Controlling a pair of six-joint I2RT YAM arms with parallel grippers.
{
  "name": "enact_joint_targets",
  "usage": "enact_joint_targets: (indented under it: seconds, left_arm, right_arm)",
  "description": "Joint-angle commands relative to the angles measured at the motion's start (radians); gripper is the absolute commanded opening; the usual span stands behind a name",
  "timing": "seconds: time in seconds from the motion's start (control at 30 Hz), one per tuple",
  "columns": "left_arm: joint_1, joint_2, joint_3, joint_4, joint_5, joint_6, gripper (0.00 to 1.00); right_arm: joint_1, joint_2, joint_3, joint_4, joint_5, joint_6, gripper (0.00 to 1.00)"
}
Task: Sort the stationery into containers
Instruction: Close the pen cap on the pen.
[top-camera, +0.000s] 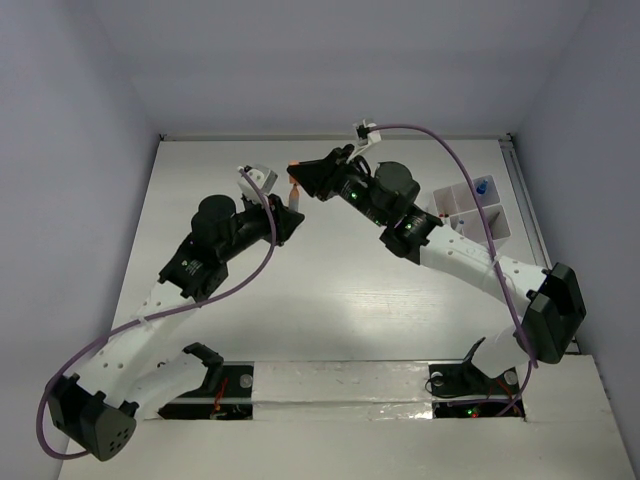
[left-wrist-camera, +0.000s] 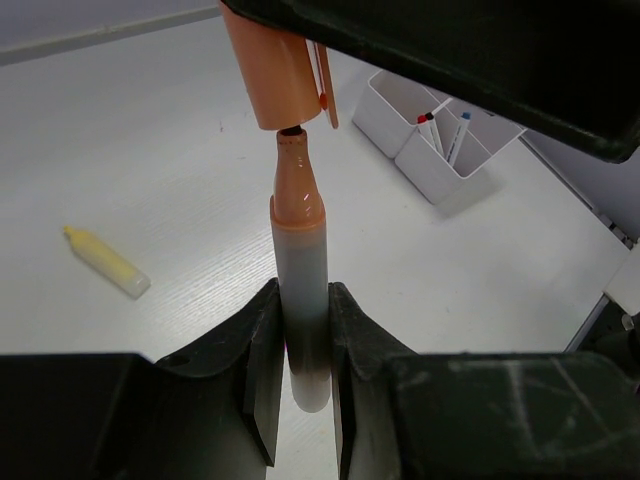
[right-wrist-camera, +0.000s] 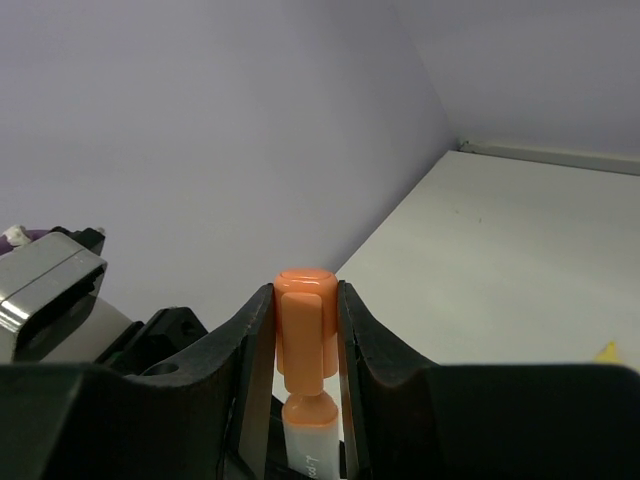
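Left gripper (left-wrist-camera: 303, 345) clamps the orange-tipped marker (left-wrist-camera: 297, 215); right gripper (right-wrist-camera: 303, 345) pinches the orange cap (right-wrist-camera: 303, 300).

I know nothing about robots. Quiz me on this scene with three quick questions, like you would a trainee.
1. True or false: the orange cap, held by the right fingers, is already pushed fully onto the marker.
2. Which grips the marker's barrel? A) left fingers B) right fingers C) nothing
3. Where do the red-tipped pen and the blue-tipped pen stand?
Key: 1. False; the marker's orange tip shows bare below the cap. 2. A. 3. In the white organizer.
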Motion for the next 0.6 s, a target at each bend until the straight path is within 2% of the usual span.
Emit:
enact_joint_targets:
  seconds: [0.0,0.57]
  left_arm:
    - [0.002,-0.04,0.038,0.04,-0.025,0.005,0.0]
    - [0.002,-0.06,0.029,0.051,-0.066,0.002,0.0]
  right_arm:
    - [0.005,-0.012,0.002,0.059,0.045,-0.016,0.0]
    - [0.09,0.027,-0.034,0.114,0.066,-0.004,0.0]
